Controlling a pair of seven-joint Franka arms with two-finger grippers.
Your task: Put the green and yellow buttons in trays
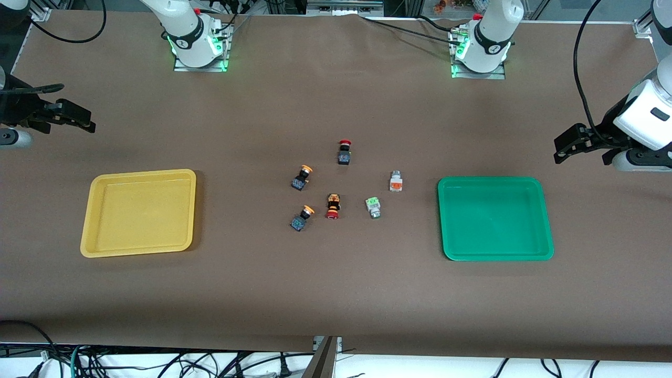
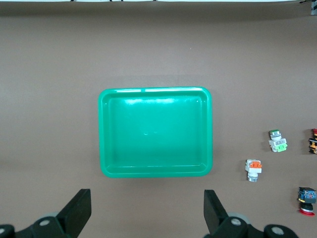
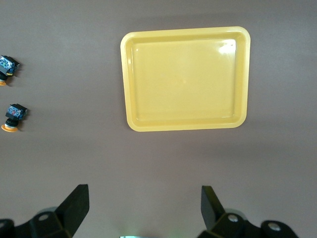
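Two yellow-capped buttons and two grey-white buttons, one orange-faced, one green-faced, lie mid-table between the trays. The yellow tray sits toward the right arm's end and the green tray toward the left arm's end; both are empty. My left gripper is open and empty over bare table beside the green tray. My right gripper is open and empty over bare table beside the yellow tray. Both yellow-capped buttons show in the right wrist view.
A red-capped black button and a red-capped orange-black button lie among the others. In the left wrist view the green-faced and orange-faced buttons lie beside the green tray. Brown table surface.
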